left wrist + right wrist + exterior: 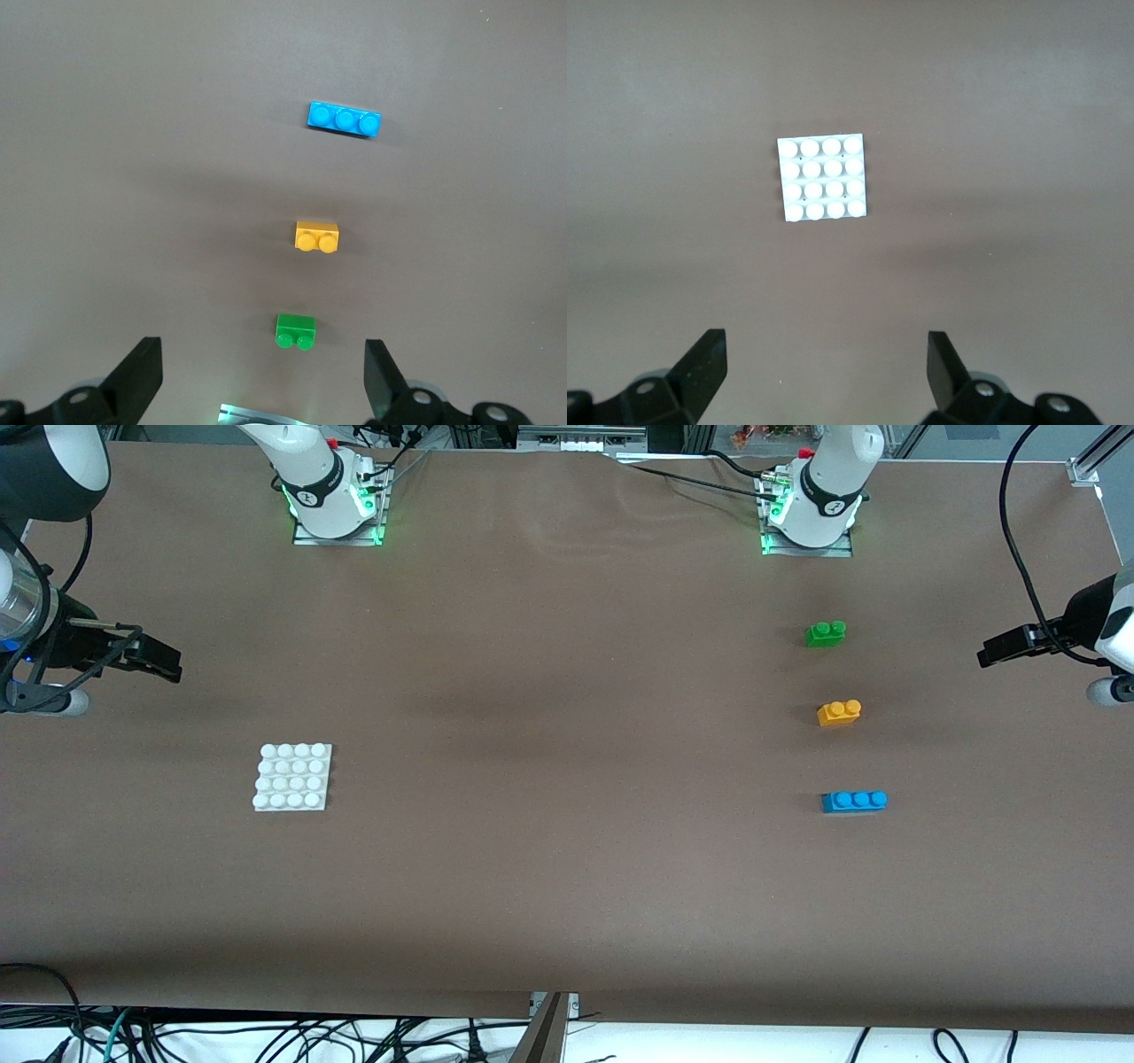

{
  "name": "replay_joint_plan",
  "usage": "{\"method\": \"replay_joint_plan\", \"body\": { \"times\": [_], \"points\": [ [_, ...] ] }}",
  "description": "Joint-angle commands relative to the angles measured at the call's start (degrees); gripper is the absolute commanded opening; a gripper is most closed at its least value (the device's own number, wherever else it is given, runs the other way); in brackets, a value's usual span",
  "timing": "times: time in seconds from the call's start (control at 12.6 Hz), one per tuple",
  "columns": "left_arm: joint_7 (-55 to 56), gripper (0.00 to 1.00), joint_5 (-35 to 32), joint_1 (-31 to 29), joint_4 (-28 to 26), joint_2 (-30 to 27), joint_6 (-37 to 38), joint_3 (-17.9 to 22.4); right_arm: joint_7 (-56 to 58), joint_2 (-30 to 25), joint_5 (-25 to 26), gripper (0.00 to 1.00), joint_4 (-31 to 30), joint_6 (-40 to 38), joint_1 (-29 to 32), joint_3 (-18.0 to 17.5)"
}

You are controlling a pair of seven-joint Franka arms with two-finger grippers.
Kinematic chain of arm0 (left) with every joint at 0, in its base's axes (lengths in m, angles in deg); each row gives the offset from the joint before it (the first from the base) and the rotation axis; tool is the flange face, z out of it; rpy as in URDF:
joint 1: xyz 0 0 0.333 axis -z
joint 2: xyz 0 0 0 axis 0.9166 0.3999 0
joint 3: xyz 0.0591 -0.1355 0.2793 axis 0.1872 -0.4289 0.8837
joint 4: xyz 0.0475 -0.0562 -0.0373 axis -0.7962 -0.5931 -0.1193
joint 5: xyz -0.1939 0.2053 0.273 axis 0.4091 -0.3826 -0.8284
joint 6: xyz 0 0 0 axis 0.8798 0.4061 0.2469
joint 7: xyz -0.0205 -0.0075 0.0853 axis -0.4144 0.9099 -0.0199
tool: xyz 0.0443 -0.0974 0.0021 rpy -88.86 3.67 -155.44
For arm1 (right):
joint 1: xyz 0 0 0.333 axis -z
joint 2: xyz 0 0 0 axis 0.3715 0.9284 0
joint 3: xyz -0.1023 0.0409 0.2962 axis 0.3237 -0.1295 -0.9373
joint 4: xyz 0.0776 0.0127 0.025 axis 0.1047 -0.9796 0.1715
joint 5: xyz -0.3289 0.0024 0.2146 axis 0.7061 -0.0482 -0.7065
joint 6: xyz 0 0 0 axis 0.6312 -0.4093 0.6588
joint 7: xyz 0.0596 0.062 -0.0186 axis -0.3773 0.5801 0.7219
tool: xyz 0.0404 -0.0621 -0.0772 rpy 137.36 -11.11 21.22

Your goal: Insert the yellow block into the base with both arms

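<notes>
The yellow block [839,713] [316,237] lies on the brown table toward the left arm's end, between a green brick and a blue brick. The white studded base [293,777] [824,178] lies flat toward the right arm's end. My left gripper [985,657] [263,354] hangs high over the left arm's end of the table, open and empty, apart from the bricks. My right gripper [173,669] [827,350] hangs high over the right arm's end, open and empty, with the base well below it.
A green two-stud brick [826,633] [296,331] lies farther from the front camera than the yellow block. A blue three-stud brick [854,801] [345,119] lies nearer. The arm bases [337,500] [811,509] stand at the table's back edge.
</notes>
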Motion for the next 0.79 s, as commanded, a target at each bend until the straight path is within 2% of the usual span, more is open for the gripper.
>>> {"method": "replay_joint_plan", "body": {
  "times": [0.0,0.24,0.32,0.63,0.71],
  "points": [
    [0.05,1.0,-1.5,0.1,1.13,0.1,1.21,-0.28,0.67,-0.48,-0.5,1.0,-0.64,0.62,0.34,0.04],
    [0.05,1.0,-1.5,0.1,1.13,-0.08,1.47,-0.28,0.67,-0.48,-0.5,0.99,-0.64,0.71,0.34,0.04],
    [0.05,1.0,-1.5,0.1,1.13,-0.08,1.56,-0.37,0.67,-0.31,-0.5,0.91,-0.64,0.8,0.34,0.04],
    [-0.04,1.0,-1.5,0.01,1.13,-0.08,1.47,-0.1,7.07,1.88,-0.59,0.44,-0.64,3.07,3.23,0.65],
    [-0.04,1.0,-1.5,0.01,1.13,-0.08,1.47,-0.02,8.13,2.93,-0.59,0.38,-0.64,3.78,4.37,0.65]
  ]
}}
